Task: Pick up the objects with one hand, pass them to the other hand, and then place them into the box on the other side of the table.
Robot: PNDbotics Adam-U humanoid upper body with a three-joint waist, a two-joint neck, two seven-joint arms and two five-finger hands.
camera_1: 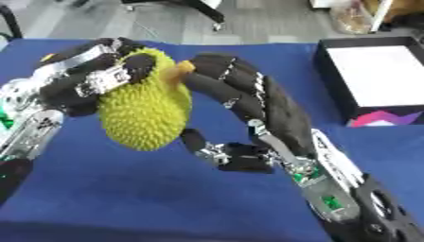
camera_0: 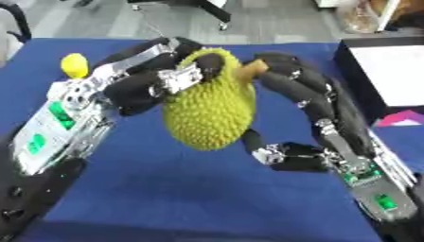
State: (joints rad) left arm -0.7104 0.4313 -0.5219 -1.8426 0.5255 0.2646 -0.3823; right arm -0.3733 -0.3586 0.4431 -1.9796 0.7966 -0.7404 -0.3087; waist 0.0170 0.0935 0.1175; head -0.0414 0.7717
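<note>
A yellow-green spiky fruit (camera_0: 211,108) with a tan stem hangs above the blue table (camera_0: 190,198), near its middle. My left hand (camera_0: 136,85) comes in from the left with its fingers curled over the fruit's top and upper left side. My right hand (camera_1: 278,111) arches round the fruit's right side: its fingertips reach the stem and its thumb (camera_0: 255,141) lies against the lower right edge, while the palm stands apart from the fruit. The box (camera_1: 331,80), black-walled with a white inside, stands at the table's right edge.
A small yellow rounded object (camera_0: 75,64) lies on the table behind my left wrist. The box's near wall carries a pink and purple pattern (camera_1: 385,117). Grey floor and chair legs show beyond the table's far edge.
</note>
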